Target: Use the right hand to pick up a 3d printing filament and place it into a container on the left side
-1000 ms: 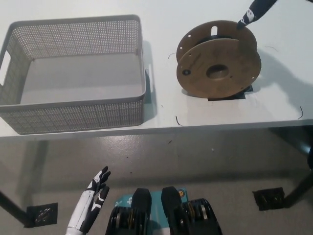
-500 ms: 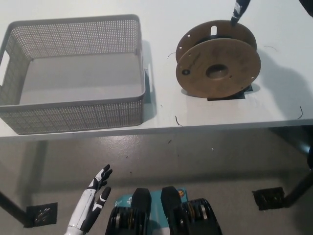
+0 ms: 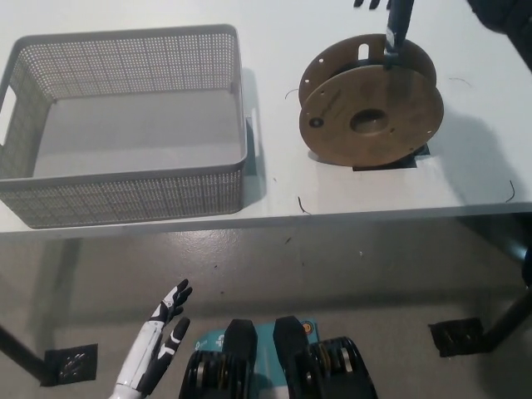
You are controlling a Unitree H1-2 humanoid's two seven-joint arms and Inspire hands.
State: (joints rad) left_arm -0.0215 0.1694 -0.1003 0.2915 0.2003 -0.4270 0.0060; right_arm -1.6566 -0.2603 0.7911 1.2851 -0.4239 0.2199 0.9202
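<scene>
A brown cardboard filament spool (image 3: 371,112) stands tilted on the white table (image 3: 274,50), right of centre. My black right hand (image 3: 391,21) comes in from the top edge behind the spool, mostly cut off by the frame. One finger (image 3: 397,37) points down onto the spool's far rim, the others are spread apart, and it holds nothing. A grey mesh basket (image 3: 125,195) with nothing inside sits on the left of the table. My white left hand (image 3: 162,345) rests open low at the lower left, below the table's front edge.
A black patch (image 3: 391,164) lies under the spool. Thin dark filament strands (image 3: 301,204) lie near the table's front edge (image 3: 349,216). The basket's right wall is a short gap from the spool. Table foot plates (image 3: 455,337) sit on the floor.
My right hand has moved left and down from the upper right, and its finger now reaches the spool's far rim. Spool, basket and left hand are unmoved.
</scene>
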